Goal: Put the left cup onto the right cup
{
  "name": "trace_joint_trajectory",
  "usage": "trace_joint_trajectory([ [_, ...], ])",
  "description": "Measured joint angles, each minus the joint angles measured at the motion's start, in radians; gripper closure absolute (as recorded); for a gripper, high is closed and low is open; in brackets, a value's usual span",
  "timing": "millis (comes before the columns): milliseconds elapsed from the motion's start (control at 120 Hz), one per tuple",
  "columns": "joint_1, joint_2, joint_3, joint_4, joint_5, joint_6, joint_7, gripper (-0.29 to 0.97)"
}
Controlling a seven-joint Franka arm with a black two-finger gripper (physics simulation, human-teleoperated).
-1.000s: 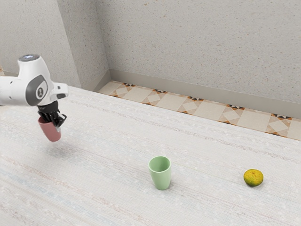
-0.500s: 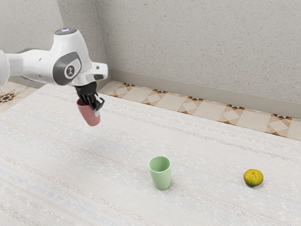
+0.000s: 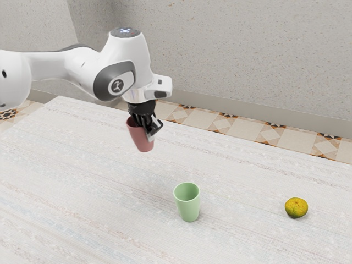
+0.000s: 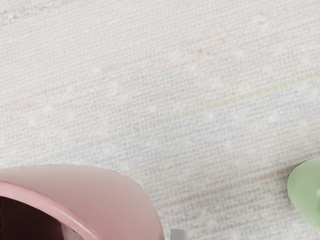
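Observation:
My gripper [image 3: 144, 125] is shut on the rim of a dusty red cup [image 3: 141, 138], which hangs tilted in the air well above the table. A light green cup [image 3: 187, 201] stands upright on the table, lower and toward the exterior view's right of the held cup. In the wrist view the red cup [image 4: 75, 200] shows large just under my hand, and the green cup's [image 4: 306, 194] edge peeks in off to its side.
A yellow-green citrus fruit [image 3: 296, 207] lies on the table toward the exterior view's right of the green cup. The pale woven tabletop [image 3: 82, 181] ends at a far edge, with patterned floor tiles [image 3: 247, 127] and a wall behind it.
My arm has swung toward the exterior view's right and risen, carrying the red cup from the far left to a spot up and left of the green cup.

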Motion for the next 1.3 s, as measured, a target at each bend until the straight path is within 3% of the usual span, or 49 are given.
trace_joint_trajectory([
  [608,-0.004,0.027,-0.281,0.022,0.077,-0.082,-0.424,0.78],
  [1300,-0.008,0.155,-0.304,0.032,0.137,-0.04,-0.754,0.78],
])
